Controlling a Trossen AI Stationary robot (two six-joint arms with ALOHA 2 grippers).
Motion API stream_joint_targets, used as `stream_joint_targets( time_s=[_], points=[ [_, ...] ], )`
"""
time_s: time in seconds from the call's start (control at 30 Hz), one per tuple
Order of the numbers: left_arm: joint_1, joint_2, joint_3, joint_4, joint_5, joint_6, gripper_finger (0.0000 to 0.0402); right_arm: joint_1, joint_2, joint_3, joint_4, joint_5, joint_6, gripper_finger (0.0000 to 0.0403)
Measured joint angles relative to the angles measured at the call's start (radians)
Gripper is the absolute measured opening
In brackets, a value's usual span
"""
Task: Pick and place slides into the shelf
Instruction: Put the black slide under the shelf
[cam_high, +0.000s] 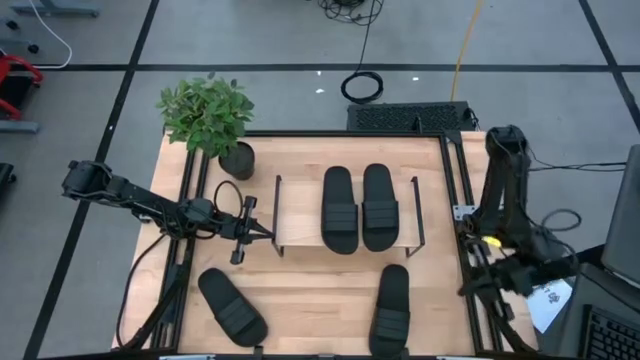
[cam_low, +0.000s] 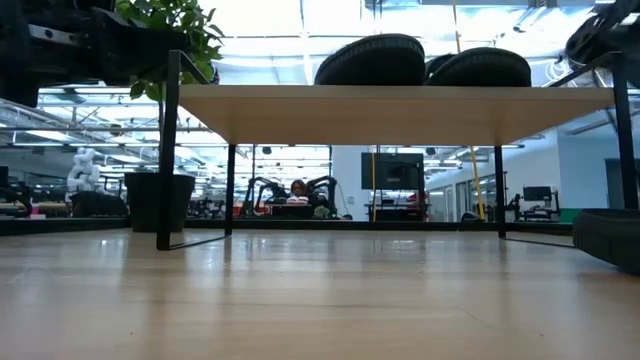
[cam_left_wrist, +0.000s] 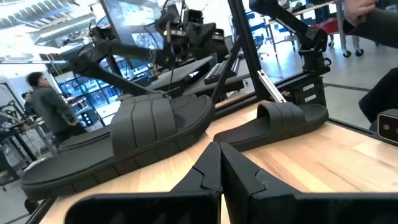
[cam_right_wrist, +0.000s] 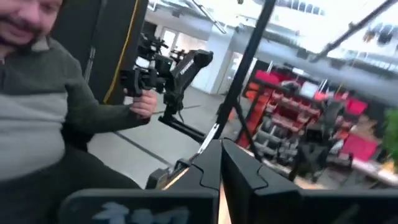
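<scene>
Two slides lay side by side on the shelf; two more waited on the table in front of it, so I judged the job half done. The left gripper hovered just beside the shelf, pinched closed and empty. The right gripper, likewise closed and empty, hung off the table's right edge.
</scene>
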Motion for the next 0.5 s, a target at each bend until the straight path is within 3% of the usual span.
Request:
stream_joint_targets(
  time_s=[0.1, 0.23, 0.5],
  points=[
    [0.001, 0.000, 0.000, -0.001, -0.001, 0.000, 0.0003, 0.006, -0.109, -0.073, 0.002, -0.057, 0.049, 0.0001],
    [0.001, 0.000, 0.000, -0.002, -0.003, 0.000, 0.0003, 0.004, -0.244, -0.163, 0.004, -0.048, 0.113, 0.0001],
    [0.001, 0.000, 0.000, 0.003, -0.002, 0.000, 0.0003, 0.005, -0.246, -0.235, 0.065, 0.003, 0.130, 0.0000]
  ],
)
